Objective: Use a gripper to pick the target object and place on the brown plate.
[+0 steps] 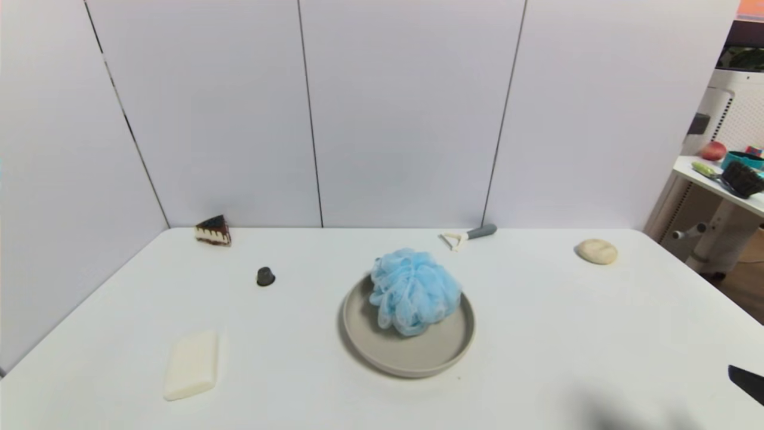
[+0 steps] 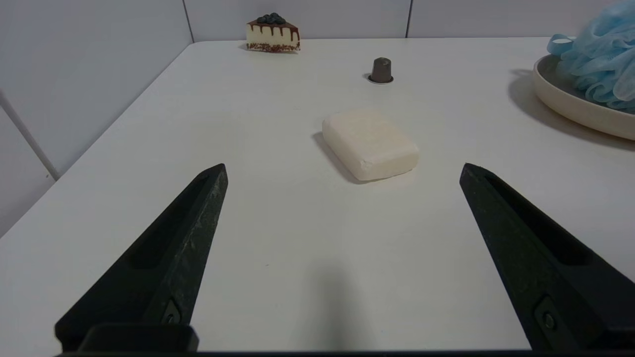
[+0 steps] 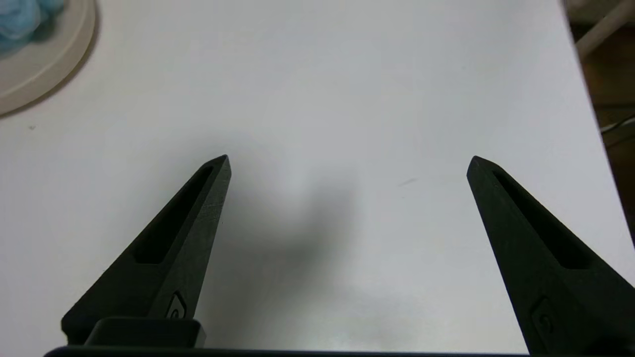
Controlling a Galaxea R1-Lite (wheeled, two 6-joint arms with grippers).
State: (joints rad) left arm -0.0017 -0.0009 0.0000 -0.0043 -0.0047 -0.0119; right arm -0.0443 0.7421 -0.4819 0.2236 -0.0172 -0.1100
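The light-blue mesh bath pouf [image 1: 413, 291] rests on the far half of the brown plate [image 1: 418, 352] at the table's middle. Both also show in the left wrist view, pouf [image 2: 598, 59] on plate [image 2: 570, 106], and at a corner of the right wrist view, pouf [image 3: 20, 17] and plate [image 3: 49, 59]. My left gripper [image 2: 342, 168] is open and empty, low over the table short of the soap bar. My right gripper [image 3: 349, 158] is open and empty over bare table to the right of the plate; only a dark tip [image 1: 747, 382] shows in the head view.
A cream soap bar [image 1: 192, 364] lies front left, also in the left wrist view [image 2: 369, 144]. A dark small cap [image 1: 265, 276], a cake slice [image 1: 213, 230], a peeler [image 1: 468, 235] and a tan round lump [image 1: 597, 251] lie farther back. The table's right edge [image 3: 585, 99] is near the right gripper.
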